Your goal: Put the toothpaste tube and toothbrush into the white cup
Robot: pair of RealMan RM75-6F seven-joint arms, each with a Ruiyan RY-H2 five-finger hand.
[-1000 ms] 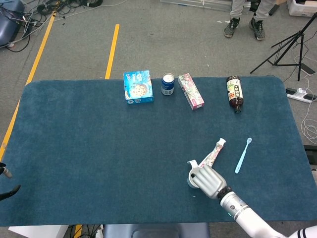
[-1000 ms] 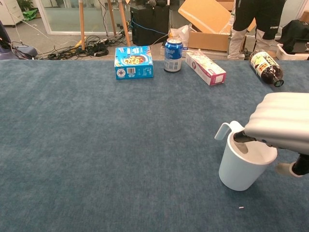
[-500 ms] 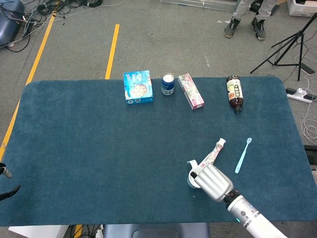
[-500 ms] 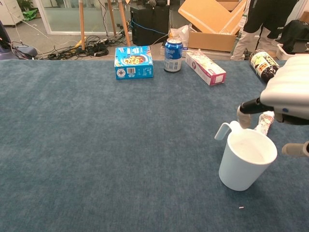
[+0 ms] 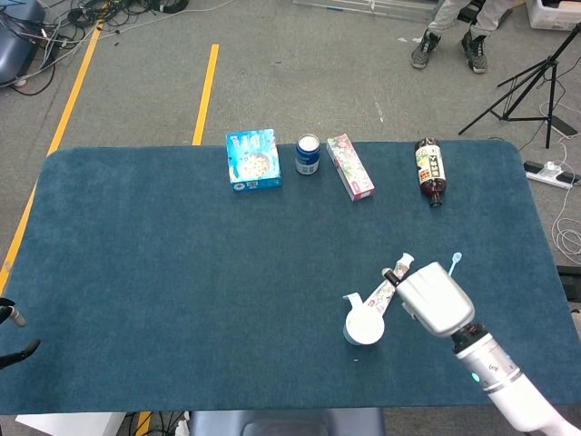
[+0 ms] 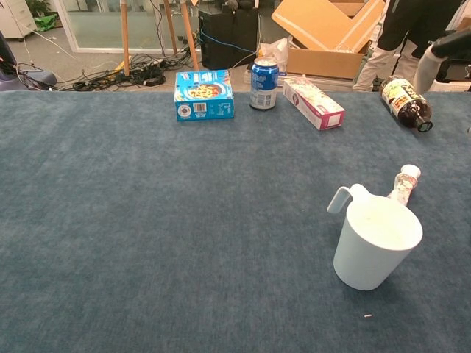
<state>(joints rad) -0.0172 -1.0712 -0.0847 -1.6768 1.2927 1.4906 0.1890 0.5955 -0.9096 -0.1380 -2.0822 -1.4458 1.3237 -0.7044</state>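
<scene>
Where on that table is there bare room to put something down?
The whole left half of the blue table is bare, as is the wide strip between the back row, starting at the blue box, and the white cup. Around the cup it's crowded.

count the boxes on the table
2, both along the far edge: a blue box left of the can, and a long pink box right of it. None seem hidden.
</scene>
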